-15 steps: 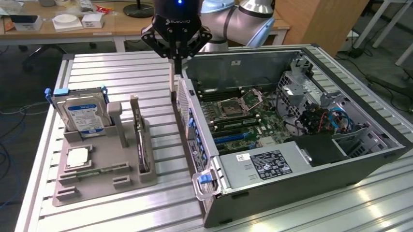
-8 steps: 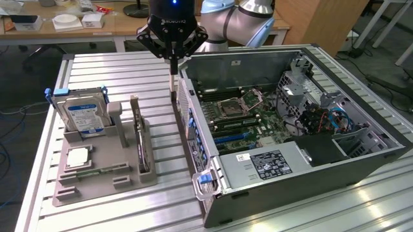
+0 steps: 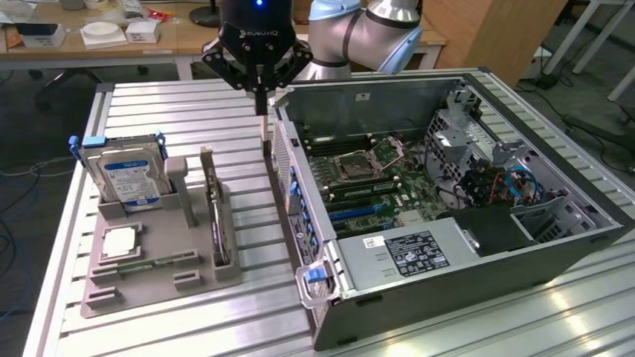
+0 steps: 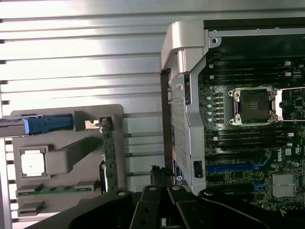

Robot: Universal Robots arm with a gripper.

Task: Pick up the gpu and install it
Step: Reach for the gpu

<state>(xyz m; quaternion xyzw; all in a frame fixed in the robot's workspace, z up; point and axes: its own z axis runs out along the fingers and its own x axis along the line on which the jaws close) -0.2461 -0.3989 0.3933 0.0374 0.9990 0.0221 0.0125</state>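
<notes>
Grey tray near the table's edge, exterior view's left, holds one gpu, one drive and one chip. One gripper, jaws together, hangs between tray and case.

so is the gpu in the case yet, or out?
Out. The gpu stands on edge in its slot in the grey tray, beside the open case.

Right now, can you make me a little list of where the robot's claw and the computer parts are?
gripper: shut, empty, hovering over the table beside the computer case
gpu: standing on edge in the gray holder, untouched
hard drive: upright in the same holder
computer case: open, motherboard showing
</notes>
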